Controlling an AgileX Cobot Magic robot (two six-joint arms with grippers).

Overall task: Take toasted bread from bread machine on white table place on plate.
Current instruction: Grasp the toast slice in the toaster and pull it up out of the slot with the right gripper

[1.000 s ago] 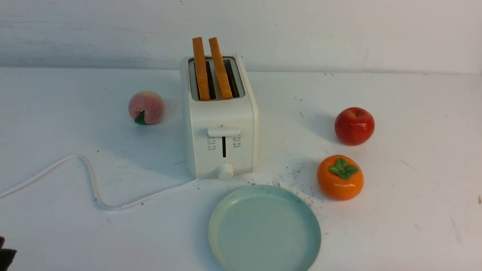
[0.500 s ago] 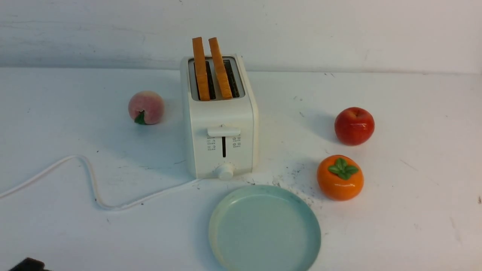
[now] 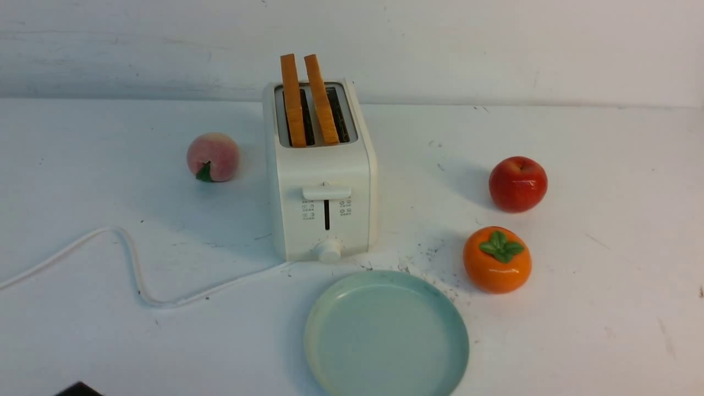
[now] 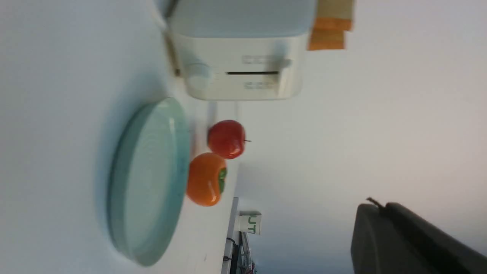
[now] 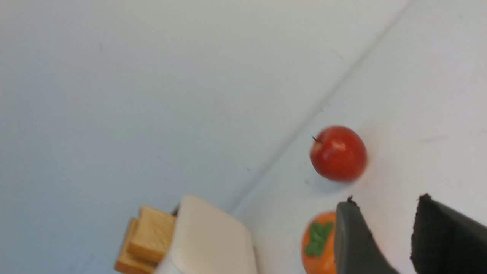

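Two toast slices (image 3: pixel 291 99) stand in the toaster (image 3: pixel 322 181) on a scuffed white table (image 3: pixel 605 165), pale wall (image 3: pixel 495 44) behind. My right pincer (image 5: pixel 386 201) gapes; my left pincer (image 4: pixel 376 207) is shut.

The right hand (image 5: pixel 386 201) holds its dark fingers apart over the white surface (image 5: pixel 418 76). One finger partly hides an orange fruit (image 5: pixel 315 243). A red apple (image 5: pixel 338 153) sits nearby, and toasted bread (image 5: pixel 146 238) sticks out of the bread machine (image 5: pixel 213 239).

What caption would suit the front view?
Two toast slices stand in the white toaster, the green plate bare in front.
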